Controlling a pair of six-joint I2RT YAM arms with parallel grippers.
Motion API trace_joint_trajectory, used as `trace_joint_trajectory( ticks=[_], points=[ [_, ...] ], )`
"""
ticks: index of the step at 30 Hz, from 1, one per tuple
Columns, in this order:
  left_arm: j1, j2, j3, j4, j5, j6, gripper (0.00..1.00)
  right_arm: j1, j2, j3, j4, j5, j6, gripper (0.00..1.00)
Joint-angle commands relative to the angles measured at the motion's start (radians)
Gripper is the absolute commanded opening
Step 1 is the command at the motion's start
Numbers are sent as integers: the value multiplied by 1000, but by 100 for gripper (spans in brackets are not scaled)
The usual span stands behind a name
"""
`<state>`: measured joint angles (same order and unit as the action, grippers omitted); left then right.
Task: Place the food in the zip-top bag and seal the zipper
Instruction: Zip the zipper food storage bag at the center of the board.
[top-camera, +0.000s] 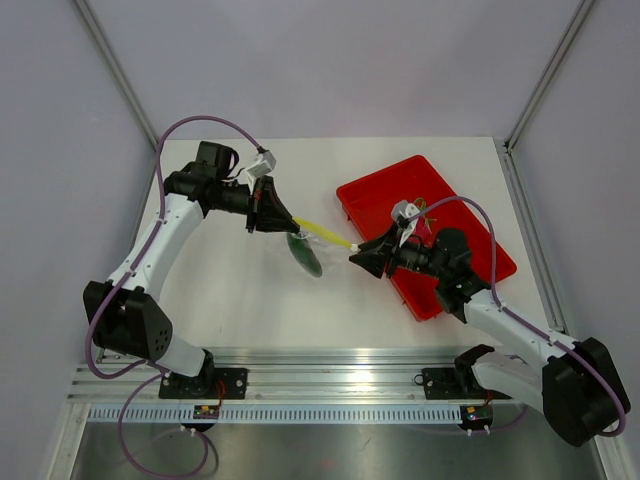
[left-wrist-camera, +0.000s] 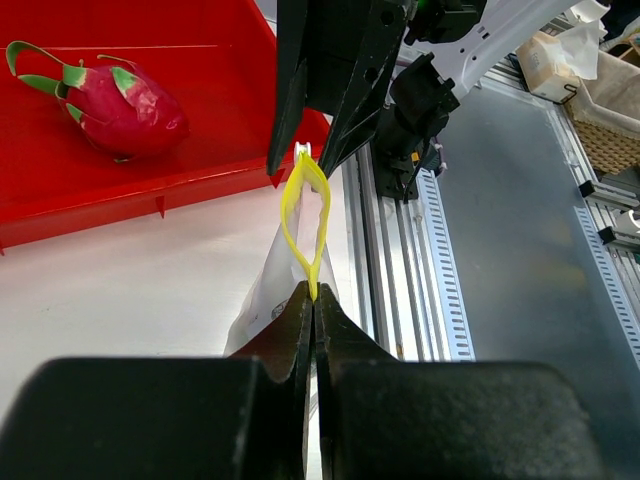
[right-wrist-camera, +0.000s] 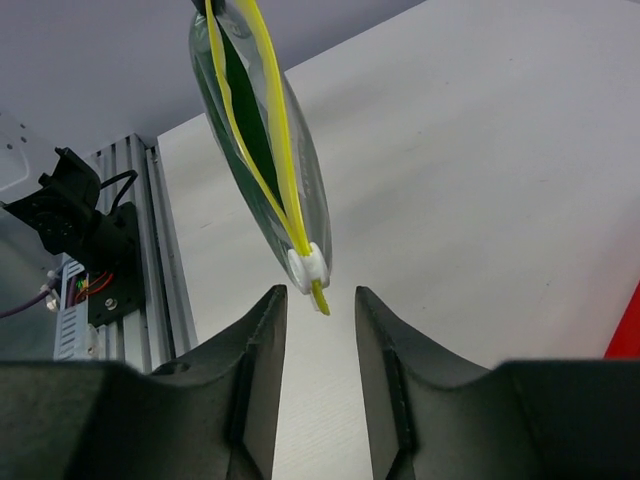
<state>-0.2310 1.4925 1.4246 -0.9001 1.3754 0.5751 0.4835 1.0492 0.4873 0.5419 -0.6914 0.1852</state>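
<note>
The zip-top bag (top-camera: 308, 250) hangs above the table between my two grippers, and the dark green food (right-wrist-camera: 243, 112) lies inside it. My left gripper (left-wrist-camera: 314, 291) is shut on one end of the yellow-green zipper (left-wrist-camera: 291, 215), whose two strips bow apart into a loop. At the other end sits a white slider (right-wrist-camera: 308, 268), just ahead of the fingertips of my right gripper (right-wrist-camera: 318, 292). Its jaws stand apart on either side of the zipper's tip without touching it. In the top view the left gripper (top-camera: 288, 221) and the right gripper (top-camera: 356, 257) face each other along the zipper (top-camera: 328, 235).
A red tray (top-camera: 470, 235) lies at the right under my right arm, with a pink dragon fruit (left-wrist-camera: 122, 100) in it. The aluminium rail (top-camera: 340, 385) runs along the near table edge. Grey walls close the back and sides.
</note>
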Motion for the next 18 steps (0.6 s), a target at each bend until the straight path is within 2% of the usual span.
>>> trace_joint_trajectory(
  ticks=[1, 6, 7, 10, 13, 14, 15, 18],
  points=[
    [5, -40, 31, 27, 53, 5, 0, 24, 20, 50, 79, -36, 7, 39],
    [7, -41, 28, 23, 56, 11, 0, 32, 35, 51, 79, -25, 2, 22],
    [9, -41, 25, 23, 57, 12, 0, 33, 31, 51, 79, -22, 2, 15],
    [10, -46, 19, 18, 59, 19, 0, 35, 29, 50, 70, -8, -3, 4],
    [13, -49, 13, 21, 59, 20, 0, 36, 20, 46, 63, 9, -7, 0],
    [13, -48, 11, 21, 57, 20, 9, 36, 17, 46, 56, 12, -13, 0],
    [16, -48, 11, 20, 51, 14, 25, 36, 14, 51, 47, 12, -18, 0],
    [27, -58, 19, 26, -4, -7, 49, 35, 5, 86, -34, 13, -77, 0]
  ],
)
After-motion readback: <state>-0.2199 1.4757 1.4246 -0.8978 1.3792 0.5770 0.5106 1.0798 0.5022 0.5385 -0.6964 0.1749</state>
